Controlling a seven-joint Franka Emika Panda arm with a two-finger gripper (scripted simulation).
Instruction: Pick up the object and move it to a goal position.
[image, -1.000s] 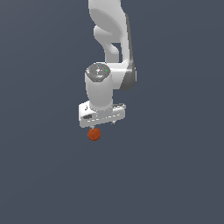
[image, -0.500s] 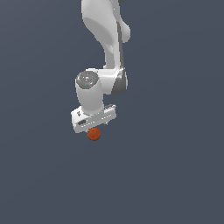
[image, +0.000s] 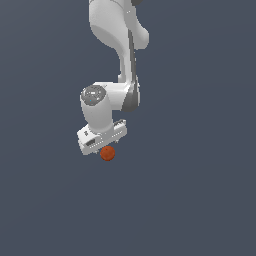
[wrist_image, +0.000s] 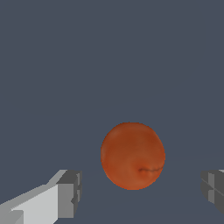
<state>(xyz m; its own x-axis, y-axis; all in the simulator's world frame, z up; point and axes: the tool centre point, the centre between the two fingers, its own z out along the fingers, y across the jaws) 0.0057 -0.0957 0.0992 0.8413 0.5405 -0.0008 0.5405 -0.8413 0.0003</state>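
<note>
The object, a small orange-red ball (image: 107, 154), sits just under my white gripper (image: 104, 149) in the exterior view. In the wrist view the ball (wrist_image: 132, 155) lies between my two fingers, with a clear gap to the left finger (wrist_image: 70, 192) and to the right finger (wrist_image: 213, 187). The gripper (wrist_image: 142, 190) is open and touches nothing. No goal marker shows in either view.
A plain dark grey-blue surface (image: 200, 200) fills both views. The white arm (image: 117, 35) comes down from the top of the exterior view.
The hand has shifted toward the exterior view's left and come down a little over the ball. The ball has not moved.
</note>
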